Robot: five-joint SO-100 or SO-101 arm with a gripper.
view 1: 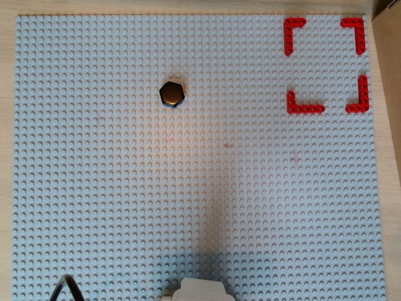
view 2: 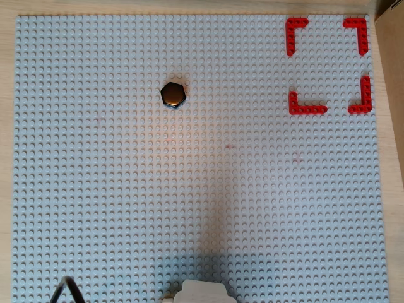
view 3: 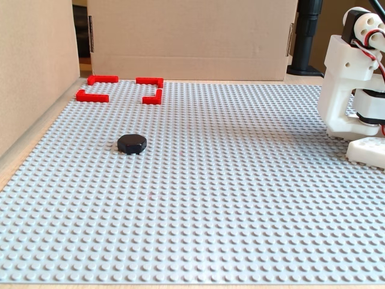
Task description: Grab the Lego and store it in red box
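The Lego [view 1: 171, 93] [view 2: 173, 94] is a small glossy black hexagon lying flat on the grey studded baseplate, left of centre in the upper half of both overhead views. In the fixed view the Lego [view 3: 132, 143] sits at the middle left. The red box [view 1: 305, 108] [view 2: 307, 109] is a square outline of red L-shaped corner pieces at the top right of both overhead views, with nothing inside it. In the fixed view the red box [view 3: 92, 97] lies at the far left. Only the white arm body [view 3: 352, 90] shows. The gripper is out of view.
The grey baseplate [view 1: 188, 188] covers almost the whole table. Cardboard walls [view 3: 192, 36] stand behind and to the left of it in the fixed view. A white arm part [view 1: 199, 291] pokes in at the bottom edge of both overhead views, beside a thin dark object [view 1: 66, 288].
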